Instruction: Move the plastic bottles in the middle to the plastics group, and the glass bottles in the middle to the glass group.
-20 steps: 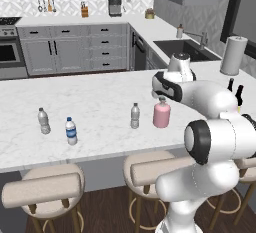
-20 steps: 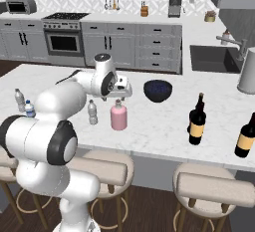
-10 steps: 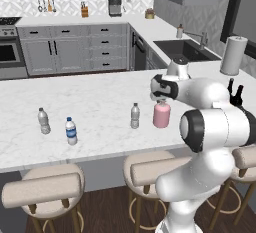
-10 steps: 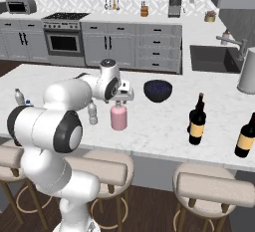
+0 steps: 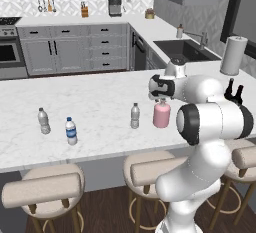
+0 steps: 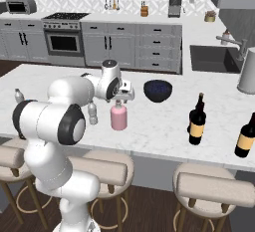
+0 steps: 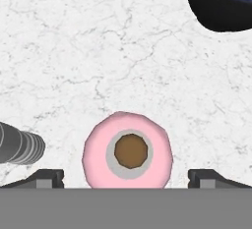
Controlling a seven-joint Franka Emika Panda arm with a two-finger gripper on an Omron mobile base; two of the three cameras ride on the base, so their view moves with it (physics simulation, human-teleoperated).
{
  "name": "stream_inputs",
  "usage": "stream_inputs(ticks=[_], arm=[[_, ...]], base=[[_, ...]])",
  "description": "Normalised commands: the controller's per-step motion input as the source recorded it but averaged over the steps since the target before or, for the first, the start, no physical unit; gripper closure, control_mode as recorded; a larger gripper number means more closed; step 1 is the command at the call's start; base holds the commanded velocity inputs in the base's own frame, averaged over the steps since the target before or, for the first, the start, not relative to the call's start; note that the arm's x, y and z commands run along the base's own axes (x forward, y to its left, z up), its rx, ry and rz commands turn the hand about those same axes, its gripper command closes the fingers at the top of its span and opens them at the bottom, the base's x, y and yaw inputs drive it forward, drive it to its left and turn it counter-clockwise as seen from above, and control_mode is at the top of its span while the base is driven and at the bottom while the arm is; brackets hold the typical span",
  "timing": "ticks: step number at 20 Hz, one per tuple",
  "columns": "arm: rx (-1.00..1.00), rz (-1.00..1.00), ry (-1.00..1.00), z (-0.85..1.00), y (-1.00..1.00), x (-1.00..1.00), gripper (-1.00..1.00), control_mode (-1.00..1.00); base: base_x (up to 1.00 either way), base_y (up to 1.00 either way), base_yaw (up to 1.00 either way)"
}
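- In the hand view, the pincer (image 7: 127,176) looks straight down on the pink bottle (image 7: 128,151); its two dark tips stand far apart, one to each side of the bottle, touching nothing and holding nothing.
- The pink bottle stands upright on the white marble worktop (image 7: 98,51), its brown mouth centred between the tips and apart from both.
- In the left base view the pincer (image 5: 161,98) hangs right over the pink bottle's (image 5: 161,115) neck; from the right base view the same holds, pincer (image 6: 121,98) above bottle (image 6: 118,117).
- Just beside the pink bottle, on the arm's left, stands the clear greyish water bottle (image 5: 135,115), upright, not touching it.
- Farther left along the worktop stand the blue-labelled bottle (image 5: 71,130) and another clear bottle (image 5: 44,120), near each other.
- Beyond the pink bottle, a dark bowl (image 6: 158,90) sits on the worktop.
- Well off to the right stand two dark bottles with yellowish labels (image 6: 197,121) (image 6: 245,137), upright and apart.
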Motion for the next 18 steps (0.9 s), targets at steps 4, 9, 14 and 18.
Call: stream_inputs(ticks=[4, 9, 14, 18], arm=[[0.00, 0.00, 0.00, -0.05, 0.00, 0.12, -1.00, -1.00], [0.00, 0.00, 0.00, -0.11, 0.00, 0.01, -1.00, -1.00], [0.00, 0.00, 0.00, -0.15, 0.00, 0.00, -1.00, -1.00], [0.00, 0.00, 0.00, -0.23, 0.00, 0.02, -1.00, -1.00]], base=[[0.00, 0.00, 0.00], [0.00, 0.00, 0.00], [0.00, 0.00, 0.00], [0.00, 0.00, 0.00]])
